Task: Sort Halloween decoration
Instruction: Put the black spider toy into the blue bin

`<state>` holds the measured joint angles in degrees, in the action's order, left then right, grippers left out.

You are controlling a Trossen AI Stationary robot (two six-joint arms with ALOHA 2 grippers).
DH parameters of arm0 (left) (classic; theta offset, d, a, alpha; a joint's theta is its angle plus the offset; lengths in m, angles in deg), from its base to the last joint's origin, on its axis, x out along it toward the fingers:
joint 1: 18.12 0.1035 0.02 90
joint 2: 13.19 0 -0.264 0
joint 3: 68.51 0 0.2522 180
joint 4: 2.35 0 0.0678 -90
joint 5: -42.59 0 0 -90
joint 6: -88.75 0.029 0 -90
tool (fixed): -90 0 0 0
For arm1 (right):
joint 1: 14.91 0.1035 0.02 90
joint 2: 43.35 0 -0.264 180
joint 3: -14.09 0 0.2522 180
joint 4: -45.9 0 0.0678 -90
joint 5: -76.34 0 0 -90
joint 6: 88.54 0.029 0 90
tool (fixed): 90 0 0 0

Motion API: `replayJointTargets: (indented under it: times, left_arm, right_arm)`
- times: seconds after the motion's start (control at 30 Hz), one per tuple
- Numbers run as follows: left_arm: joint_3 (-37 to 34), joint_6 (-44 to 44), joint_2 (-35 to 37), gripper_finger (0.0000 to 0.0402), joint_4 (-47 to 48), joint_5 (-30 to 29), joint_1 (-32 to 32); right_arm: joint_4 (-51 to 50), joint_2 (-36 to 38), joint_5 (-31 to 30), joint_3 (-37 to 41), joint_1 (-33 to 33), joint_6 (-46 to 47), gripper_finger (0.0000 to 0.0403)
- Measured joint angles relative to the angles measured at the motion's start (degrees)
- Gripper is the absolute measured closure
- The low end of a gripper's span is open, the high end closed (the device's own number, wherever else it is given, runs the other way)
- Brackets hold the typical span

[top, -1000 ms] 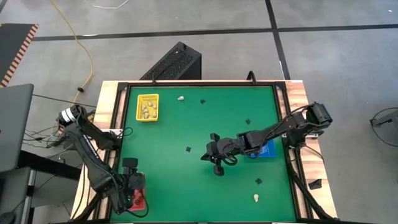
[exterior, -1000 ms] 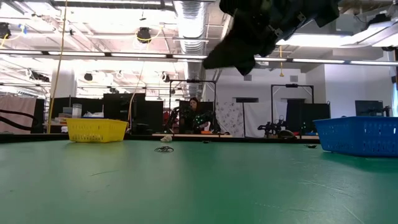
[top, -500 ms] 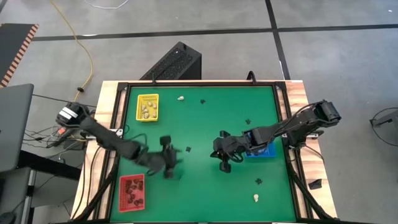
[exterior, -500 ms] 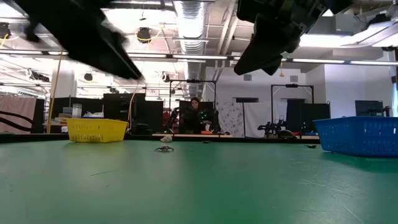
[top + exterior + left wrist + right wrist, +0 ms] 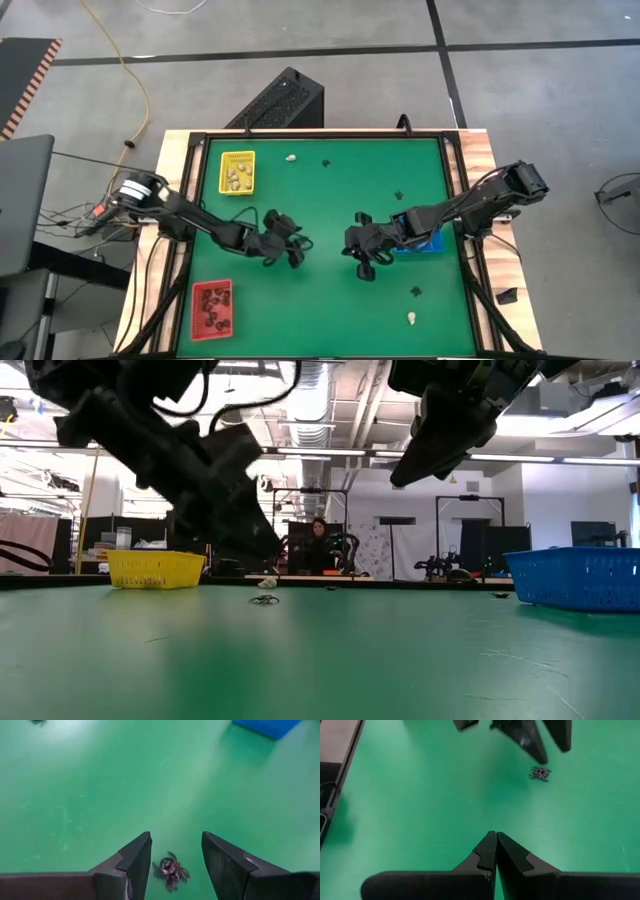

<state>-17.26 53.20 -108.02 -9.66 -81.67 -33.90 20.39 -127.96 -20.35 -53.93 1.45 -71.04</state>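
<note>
A black spider trinket (image 5: 170, 870) lies on the green mat near the table's middle. My left gripper (image 5: 176, 838) hovers open just above it, one finger on either side, touching nothing. In the high view my left gripper (image 5: 296, 248) reaches in from the left. My right gripper (image 5: 365, 266) hangs shut and empty above the mat to the spider's right; the right wrist view shows the spider (image 5: 540, 773) beyond its shut fingers (image 5: 496, 840). Loose trinkets lie about: a whitish one (image 5: 291, 157), black ones (image 5: 327, 162) (image 5: 399, 196) (image 5: 415, 292) and a whitish one (image 5: 411, 318).
A yellow tray (image 5: 238, 172) with whitish trinkets stands at the far left. A red tray (image 5: 212, 308) with black ones sits at the near left. A blue tray (image 5: 424, 240) lies at the right, partly under my right arm. A black frame (image 5: 452, 170) borders the mat.
My left gripper has swung from above the red tray at the near left toward the table's middle, turning and coming down over the black spider, and has stayed open. My right gripper has shifted a little toward the table's right edge and has stayed shut.
</note>
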Motion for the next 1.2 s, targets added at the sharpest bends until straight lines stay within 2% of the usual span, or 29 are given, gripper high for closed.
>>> replayJointTargets:
  times: [0.17,0.4,0.63,0.83,1.03,1.2]
  left_arm:
    - [2.6,-2.1,-6.9,0.0237,-0.5,-6.6,-1.2]
    - [4.9,-5.6,-13.9,0.0237,-0.5,-9.7,-2.6]
    - [5.0,-9.6,-14.8,0.0237,4.8,-13.8,-5.8]
    - [4.9,-9.6,-14.8,0.024,7.4,-14.0,-6.9]
    - [4.9,-9.3,-14.9,0.0285,8.0,-13.3,-5.6]
    - [4.9,-7.2,-14.9,0.0335,7.6,-12.9,-4.2]
  right_arm:
    - [-0.1,0.0,-0.9,0.0,0.0,-1.3,0.0362]
    - [-0.4,0.0,-0.9,0.0,0.0,-2.2,0.0362]
    - [-1.0,0.0,-0.9,0.0,0.0,-2.5,0.0362]
    - [-1.2,0.0,-0.9,0.0,0.0,-2.5,0.0362]
    - [-3.0,0.0,-0.9,0.0,0.3,-1.4,0.0362]
    - [-10.4,0.8,-0.9,0.0,0.9,4.7,0.0362]
